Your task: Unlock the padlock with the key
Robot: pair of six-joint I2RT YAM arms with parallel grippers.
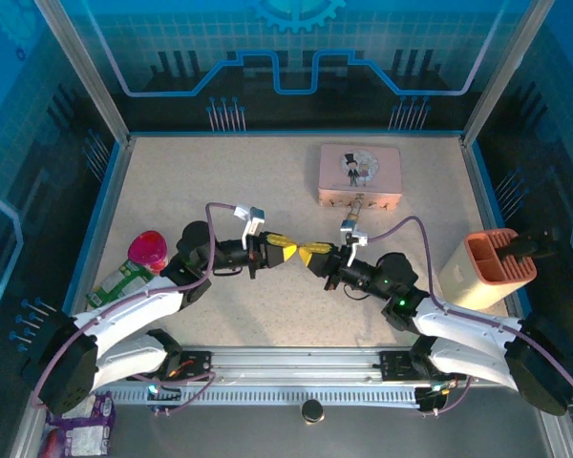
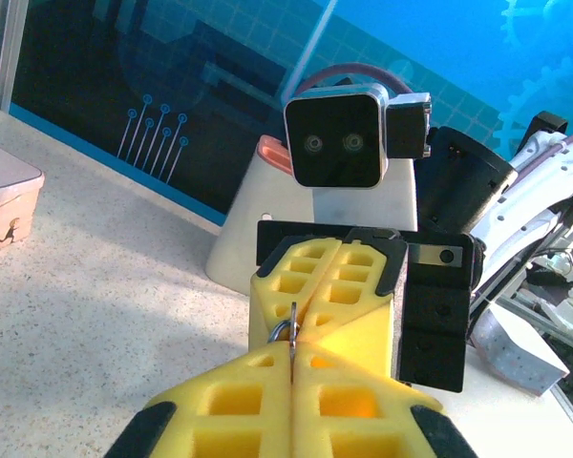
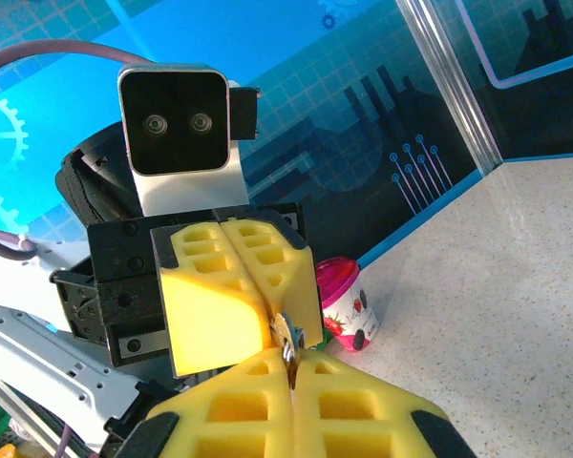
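Over the middle of the table my two grippers meet tip to tip. The left gripper (image 1: 294, 247) (image 2: 293, 361) is shut. Its yellow pads pinch a thin piece of metal, and a silvery ring (image 2: 281, 332) loops out at the left side. My right gripper (image 1: 312, 254) (image 3: 289, 370) is shut too, on a thin dark metal sliver that looks like the key (image 3: 288, 358), which reaches between the two grippers. Both pieces are mostly hidden by the foam fingers. In the top view they are too small to make out.
A pink picture tin (image 1: 360, 176) lies at the back of the table. At the right edge stands an orange-and-white holder (image 1: 487, 267). By the left edge are a pink-lidded yoghurt cup (image 1: 148, 250) and a green carton (image 1: 119, 283). Blue walls enclose the table.
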